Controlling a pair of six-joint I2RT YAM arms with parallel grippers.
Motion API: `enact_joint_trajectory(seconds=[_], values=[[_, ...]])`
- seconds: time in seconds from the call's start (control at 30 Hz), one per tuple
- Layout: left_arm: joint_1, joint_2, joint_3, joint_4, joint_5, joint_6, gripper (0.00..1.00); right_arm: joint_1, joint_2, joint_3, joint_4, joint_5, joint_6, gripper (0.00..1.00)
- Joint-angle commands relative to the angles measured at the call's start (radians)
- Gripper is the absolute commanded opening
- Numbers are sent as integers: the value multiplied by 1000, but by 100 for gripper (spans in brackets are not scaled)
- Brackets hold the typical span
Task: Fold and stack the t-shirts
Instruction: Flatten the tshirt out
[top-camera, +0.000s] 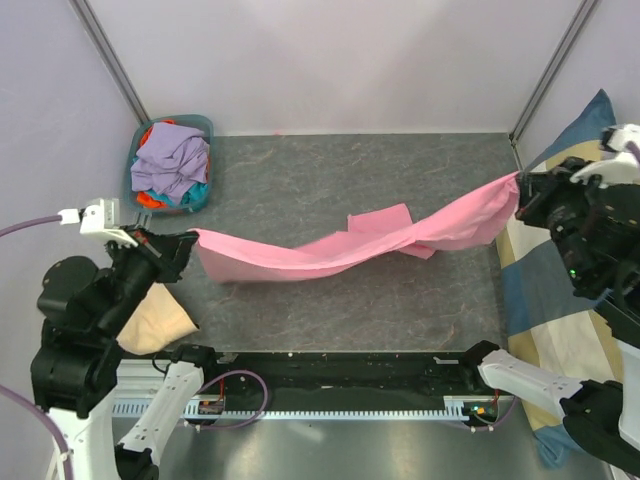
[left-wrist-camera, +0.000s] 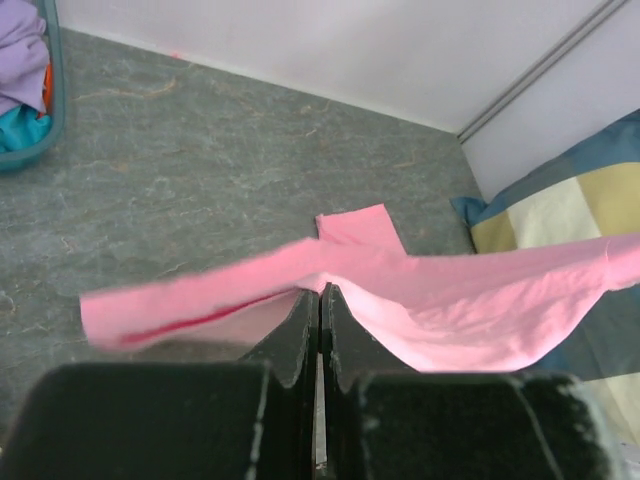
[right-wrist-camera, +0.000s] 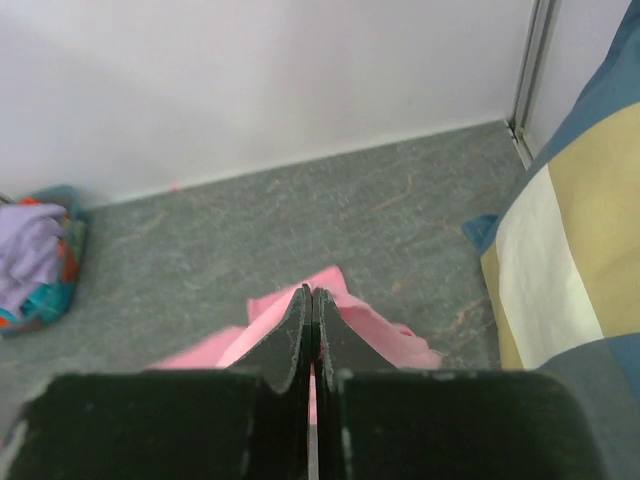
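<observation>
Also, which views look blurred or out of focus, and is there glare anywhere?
Top external: sharp and evenly lit, no glare. Left wrist: the end of the pink t-shirt by the left hand is smeared, and the hand itself looks soft. Right wrist: the right hand is out of focus close up.
</observation>
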Motion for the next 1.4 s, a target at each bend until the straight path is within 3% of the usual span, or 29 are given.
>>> enact_joint_trajectory(seconds=[0.0,0.13,0.3,0.43,0.53,0.6,0.77,0.97,1.07,1.23,1.37], values=[[-3,12,106,-48,23,-59,2,-4,-9,107,-58,22,29,0],[-3,120,80,102,-55,-33,2,-6,3,32,36,112,6,0],[-3,291,-75,367,-66,-48,2,-4,49,-302,315,181,-11,0],[-3,488,-158,565,-95,-38,2,-76,226,-446,531,177,-69,0],[0,671,-64,661,-120,1,2,-241,387,-405,657,60,-83,0],[-2,805,27,665,-121,30,2,-295,467,-295,715,17,-118,0],[-2,960,340,635,-56,22,2,-409,653,77,670,-26,-164,0],[-2,914,530,590,6,-10,2,-421,609,299,599,-139,-167,0],[0,802,483,569,-8,5,2,-423,499,236,591,-153,-158,0],[0,589,182,570,-81,45,2,-421,235,-9,570,-193,-121,0],[-2,440,-127,616,-91,54,2,-423,57,-381,550,-240,-58,0]])
